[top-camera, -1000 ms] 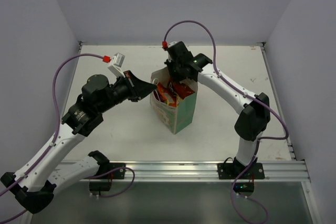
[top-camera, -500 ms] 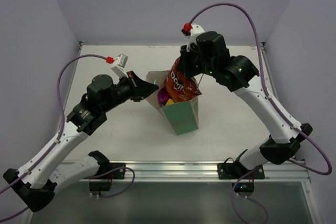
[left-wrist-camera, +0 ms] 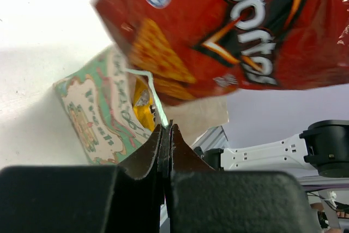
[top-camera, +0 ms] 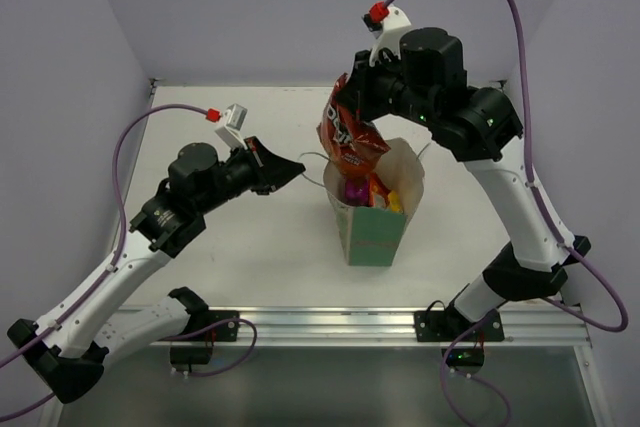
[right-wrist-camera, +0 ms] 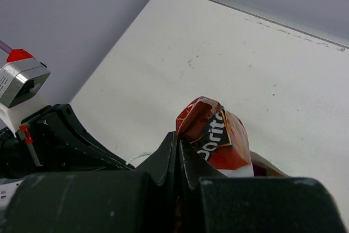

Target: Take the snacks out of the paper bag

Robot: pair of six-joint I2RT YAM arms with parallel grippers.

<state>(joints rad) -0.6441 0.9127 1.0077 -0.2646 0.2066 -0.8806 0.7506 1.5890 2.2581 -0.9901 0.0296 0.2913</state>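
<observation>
The paper bag [top-camera: 375, 235] stands upright mid-table, mint-green side toward me, mouth open. A magenta packet [top-camera: 352, 190] and a yellow packet [top-camera: 386, 197] show inside it. My right gripper [top-camera: 346, 97] is shut on the top of a red Doritos packet [top-camera: 350, 142], which hangs just above the bag's mouth and shows in the right wrist view [right-wrist-camera: 218, 135]. My left gripper [top-camera: 298, 167] is left of the bag, shut on its thin white string handle [left-wrist-camera: 149, 84]. The left wrist view shows the bag [left-wrist-camera: 90, 113], the yellow packet [left-wrist-camera: 140, 107] and the red packet [left-wrist-camera: 234, 31].
White tabletop [top-camera: 220, 247] with purple-grey walls at the back and sides. A metal rail [top-camera: 330, 325] runs along the near edge by the arm bases. The right arm's elbow [top-camera: 520, 272] stands right of the bag.
My right gripper has risen with the red packet, lifting it out of the bag. The bag has slid right and stands more upright. My left gripper stayed about in place, and the handle string now stretches to the bag.
</observation>
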